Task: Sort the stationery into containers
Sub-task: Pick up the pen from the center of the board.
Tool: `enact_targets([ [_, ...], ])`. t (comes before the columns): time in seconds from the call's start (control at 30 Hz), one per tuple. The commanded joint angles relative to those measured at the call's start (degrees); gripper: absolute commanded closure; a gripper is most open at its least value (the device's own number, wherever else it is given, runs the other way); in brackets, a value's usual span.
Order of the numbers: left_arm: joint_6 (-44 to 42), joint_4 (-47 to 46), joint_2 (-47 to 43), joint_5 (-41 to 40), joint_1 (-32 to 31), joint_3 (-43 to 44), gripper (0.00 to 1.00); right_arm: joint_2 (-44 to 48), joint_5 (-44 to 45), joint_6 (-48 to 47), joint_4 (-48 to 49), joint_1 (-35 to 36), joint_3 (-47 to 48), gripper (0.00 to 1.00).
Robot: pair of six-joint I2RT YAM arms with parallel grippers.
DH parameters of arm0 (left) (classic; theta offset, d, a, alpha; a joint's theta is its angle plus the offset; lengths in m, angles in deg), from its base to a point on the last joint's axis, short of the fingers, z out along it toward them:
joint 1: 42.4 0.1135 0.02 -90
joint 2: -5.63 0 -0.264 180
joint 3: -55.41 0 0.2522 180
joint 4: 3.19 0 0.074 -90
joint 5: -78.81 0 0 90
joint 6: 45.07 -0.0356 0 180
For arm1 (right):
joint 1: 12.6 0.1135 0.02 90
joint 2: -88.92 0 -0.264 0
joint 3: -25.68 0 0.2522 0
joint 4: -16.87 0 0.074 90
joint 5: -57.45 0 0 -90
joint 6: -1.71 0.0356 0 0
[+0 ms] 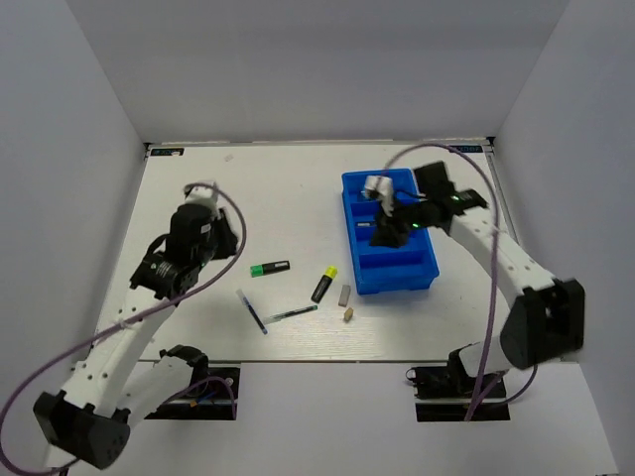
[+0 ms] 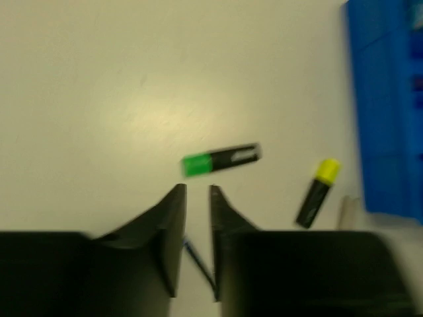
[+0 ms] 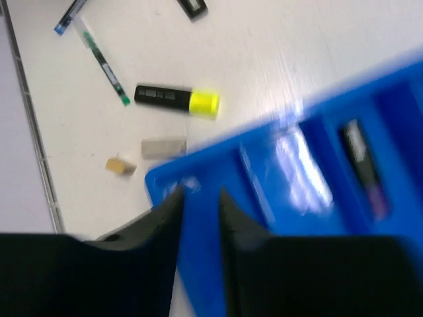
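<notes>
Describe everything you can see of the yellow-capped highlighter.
The highlighter has a black plastic-looking body with pale print and a yellow cap. It lies flat on the white table, cap toward the far edge, left of the blue tray. A grey eraser lies beside it, apart; a thin pen ends near its black tip. Nothing holds it.

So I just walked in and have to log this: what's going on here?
Two robot arms are sorting stationery into a bright blue divided plastic tray. The right gripper hangs over the tray, fingers nearly together, apparently empty; one dark highlighter lies in a compartment. The left gripper, likewise nearly shut and empty, hovers over the table near a green-ended black highlighter. That, a yellow-ended black highlighter, two thin pens, a small grey eraser and a tiny tan piece lie loose on the table.
</notes>
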Motion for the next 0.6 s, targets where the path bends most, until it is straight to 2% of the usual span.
enact_targets([
  [0.0,3.31,7.80,-2.81,4.04,9.99,-10.20,0.79,-11.09,10.27,-0.01,-3.66,11.18,10.66,0.84],
  [0.03,2.61,8.24,-5.69,5.00,11.70,-12.39,0.97,-13.59,13.16,0.70,-4.62,14.85,15.21,0.92],
  [0.07,2.43,8.33,-7.20,6.05,13.37,-14.07,1.00,-15.96,14.23,1.84,-6.90,17.85,20.73,0.95],
  [0.1,1.82,8.16,-7.82,6.93,17.91,-14.95,1.00,-23.03,14.67,2.29,-8.22,20.66,23.49,0.93],
  [0.13,1.38,6.76,-9.22,7.38,18.39,-16.70,1.00,-25.28,14.59,1.77,-11.02,21.73,30.56,0.87],
  [0.17,1.38,6.31,-10.98,5.82,18.23,-17.24,0.96,-26.95,14.59,1.68,-11.92,22.96,32.11,0.73],
  [0.2,0.85,5.61,-11.52,5.37,17.09,-18.90,0.53,-30.10,13.98,-0.94,-12.36,26.02,33.61,0.58],
  [0.23,0.85,4.21,-13.35,5.01,17.08,-19.53,0.43,-32.05,13.71,-4.09,-11.50,26.66,34.23,0.41],
  [0.3,0.06,3.68,-14.15,4.48,17.43,-20.15,0.40,-33.29,14.76,-7.98,-5.37,29.81,33.28,0.34],
  [0.33,-0.38,4.02,-15.12,4.13,17.43,-20.15,0.38,-33.73,14.16,-13.13,-3.95,30.35,32.23,0.33],
  [0.4,-0.65,3.33,-16.96,3.25,17.78,-21.11,0.30,-35.40,12.75,-15.89,-1.49,32.20,32.82,0.33],
  [0.57,0.23,4.81,-21.62,2.29,20.94,-21.99,0.28,-43.92,14.67,-17.57,-0.25,34.93,38.97,0.34],
])
